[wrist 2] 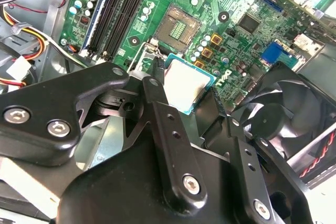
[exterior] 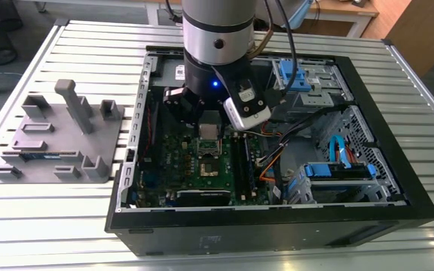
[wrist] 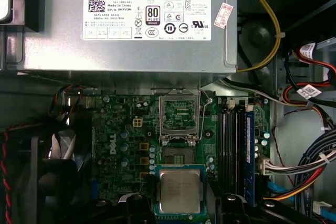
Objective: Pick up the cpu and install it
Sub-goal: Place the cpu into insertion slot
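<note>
Fingers point(wrist 2: 157, 106) of the gripper point(wrist 2: 189, 98) are clamped on the cpu point(wrist 2: 188, 85), one on each of two opposite edges. The chip is level, with its silvery top facing up. It hangs above the green motherboard point(wrist: 121, 129), just beside the cpu socket point(wrist: 178, 158) and not seated in it. The socket lies bare, and its metal load frame point(wrist: 180, 116) is flipped open toward the grey power supply point(wrist: 131, 51). In the second wrist view a black cooling fan point(wrist 2: 278, 114) sits near the held chip. The memory slots point(wrist 2: 113, 14) run beside the socket, on its right in the exterior view.

From where I stand, the arm reaches straight down into the open computer case point(exterior: 277, 217). That case takes up the middle of the slatted tabletop point(exterior: 51, 226) and stops short of the edge on the exterior view's right. The cpu point(exterior: 209, 131) is visible there under the gripper point(exterior: 209, 127), over the board's middle. A grey holding fixture point(exterior: 51, 141) sits near the tabletop's edge on the exterior view's left, well apart from the arm. A dark memory stick with a blue label point(exterior: 40, 155) lies in one of its slots.
</note>
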`<state>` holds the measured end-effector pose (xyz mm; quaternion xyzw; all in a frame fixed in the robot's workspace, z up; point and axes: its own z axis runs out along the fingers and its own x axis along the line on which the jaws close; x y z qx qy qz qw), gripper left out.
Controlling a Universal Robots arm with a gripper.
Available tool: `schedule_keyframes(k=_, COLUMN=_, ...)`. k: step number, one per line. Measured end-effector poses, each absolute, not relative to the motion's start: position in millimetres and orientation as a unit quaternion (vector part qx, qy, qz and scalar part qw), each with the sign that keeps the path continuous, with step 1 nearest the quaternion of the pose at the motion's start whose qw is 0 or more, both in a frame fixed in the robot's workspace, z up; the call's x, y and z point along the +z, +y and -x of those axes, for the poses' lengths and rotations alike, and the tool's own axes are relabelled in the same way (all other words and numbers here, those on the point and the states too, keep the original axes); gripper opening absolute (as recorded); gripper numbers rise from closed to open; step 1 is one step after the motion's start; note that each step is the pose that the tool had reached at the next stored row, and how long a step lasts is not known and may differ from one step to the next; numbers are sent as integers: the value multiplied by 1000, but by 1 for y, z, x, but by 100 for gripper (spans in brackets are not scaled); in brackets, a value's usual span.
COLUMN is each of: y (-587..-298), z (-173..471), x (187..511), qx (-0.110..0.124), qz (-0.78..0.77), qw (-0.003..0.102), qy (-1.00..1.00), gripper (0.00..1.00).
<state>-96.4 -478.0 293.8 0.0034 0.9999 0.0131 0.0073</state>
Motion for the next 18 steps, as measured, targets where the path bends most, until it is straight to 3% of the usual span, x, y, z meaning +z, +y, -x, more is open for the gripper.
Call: schedule_keyframes(k=18, y=-478, z=96, x=286, qx=13, qz=-3, qw=7, qy=1000, gripper=47)
